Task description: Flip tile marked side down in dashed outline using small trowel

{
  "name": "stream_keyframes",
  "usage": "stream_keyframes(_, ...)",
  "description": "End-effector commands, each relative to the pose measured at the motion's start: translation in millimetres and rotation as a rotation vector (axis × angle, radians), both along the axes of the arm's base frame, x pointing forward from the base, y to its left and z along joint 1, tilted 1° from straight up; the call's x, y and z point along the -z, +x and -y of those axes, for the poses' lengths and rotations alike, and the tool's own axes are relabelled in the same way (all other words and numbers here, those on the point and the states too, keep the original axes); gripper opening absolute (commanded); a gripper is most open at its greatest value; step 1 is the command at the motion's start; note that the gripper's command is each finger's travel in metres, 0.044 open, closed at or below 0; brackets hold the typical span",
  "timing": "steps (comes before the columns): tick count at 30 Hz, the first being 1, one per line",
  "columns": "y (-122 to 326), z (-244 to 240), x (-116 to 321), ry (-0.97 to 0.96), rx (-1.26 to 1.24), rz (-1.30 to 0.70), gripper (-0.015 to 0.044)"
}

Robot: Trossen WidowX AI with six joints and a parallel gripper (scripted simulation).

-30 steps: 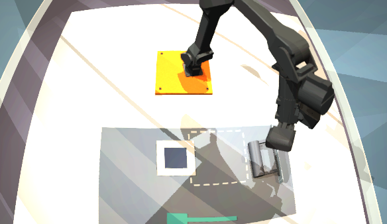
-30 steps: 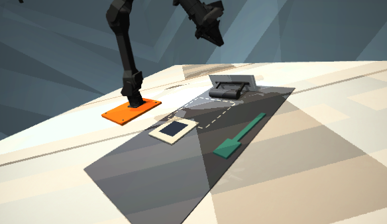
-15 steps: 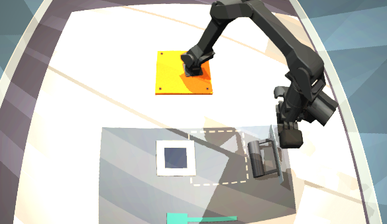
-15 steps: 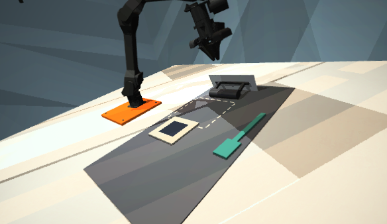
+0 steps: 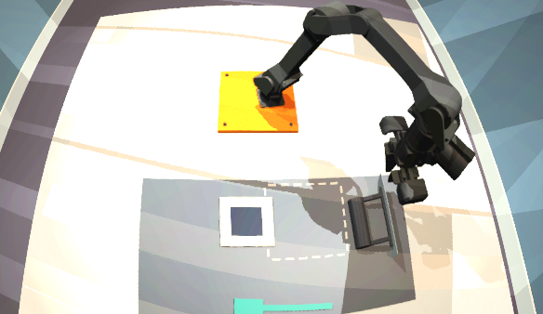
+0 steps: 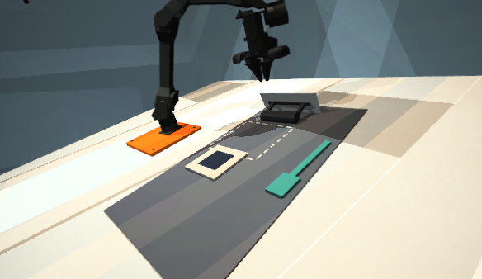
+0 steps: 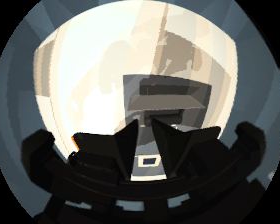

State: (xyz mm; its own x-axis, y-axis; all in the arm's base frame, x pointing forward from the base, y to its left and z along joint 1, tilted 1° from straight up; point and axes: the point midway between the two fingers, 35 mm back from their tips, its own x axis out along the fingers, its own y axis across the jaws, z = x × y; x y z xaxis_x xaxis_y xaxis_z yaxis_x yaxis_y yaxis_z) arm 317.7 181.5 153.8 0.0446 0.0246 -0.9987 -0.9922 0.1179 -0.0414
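Observation:
The trowel [image 5: 358, 223] [image 6: 281, 117] [image 7: 166, 103], a grey plate with a dark bar handle, stands with its plate on edge at the mat's right end in the top view, its handle toward the dashed outline [image 5: 276, 259] [image 6: 254, 158]. The cream tile [image 5: 224, 222] [image 6: 202, 170] [image 7: 149, 161] lies flat with its dark square up, mostly outside the outline, one edge overlapping its side. My gripper [image 5: 391, 166] [image 6: 264, 80] [image 7: 144, 121] is slightly open and empty, well above the table near the trowel. The fingertips are hard to make out in the top view.
The grey mat [image 5: 186, 253] [image 6: 186, 220] lies under these things. A flat teal paddle [image 5: 248, 306] [image 6: 282, 184] with a thin handle lies on the mat by its front edge. The orange base plate [image 5: 237, 104] [image 6: 144, 145] of my arm is behind the mat.

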Motion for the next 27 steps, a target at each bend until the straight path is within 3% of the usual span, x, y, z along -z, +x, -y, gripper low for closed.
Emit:
stream_keyframes(1, 0.1, 0.0, -0.2, 0.001, 0.002, 0.002, 0.0100)
stream_keyframes(27, -4.5, 0.1, 30.3, -0.001, -0.017, -0.011, 0.0100)
